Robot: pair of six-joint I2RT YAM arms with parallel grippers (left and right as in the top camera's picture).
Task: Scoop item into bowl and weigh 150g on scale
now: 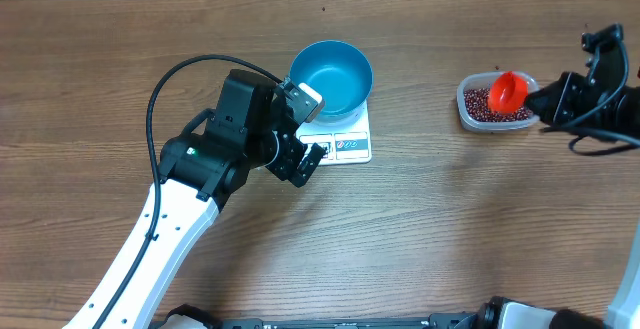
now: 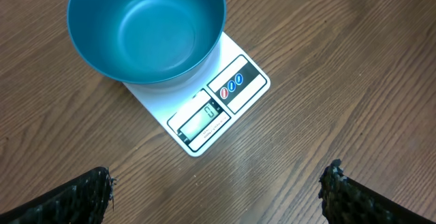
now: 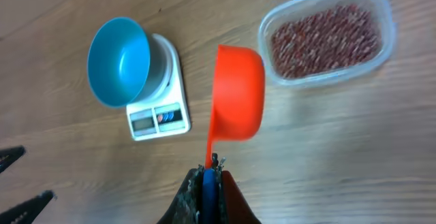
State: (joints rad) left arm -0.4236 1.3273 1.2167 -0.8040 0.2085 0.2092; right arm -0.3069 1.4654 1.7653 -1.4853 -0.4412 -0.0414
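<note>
Beans (image 3: pixel 323 40): heaped in the clear tub (image 3: pixel 381 9) at the right of the overhead frame, well apart from the scale; none in the bowl yet
Bowl (image 2: pixel 146 26): bright blue and empty, sitting on the white scale (image 2: pixel 218 108), upper centre of the overhead frame
Right gripper (image 3: pixel 208 173): clamped tight on the blue handle end of the orange-red scoop (image 3: pixel 238 91), cup by the tub; whether it carries beans I cannot tell
Left gripper (image 2: pixel 218 183): jaws spread wide, holding nothing, hovering over the edge of the scale
Stage: probably the first scoop, all the weighing ahead
Risk: the thin pinch on the handle tip could let a loaded scoop twist, spilling beans on the table (image 1: pixel 450 229) during the long carry; an overfull pour overshoots the target; the left arm, close by, could nudge the scale and upset the reading
</note>
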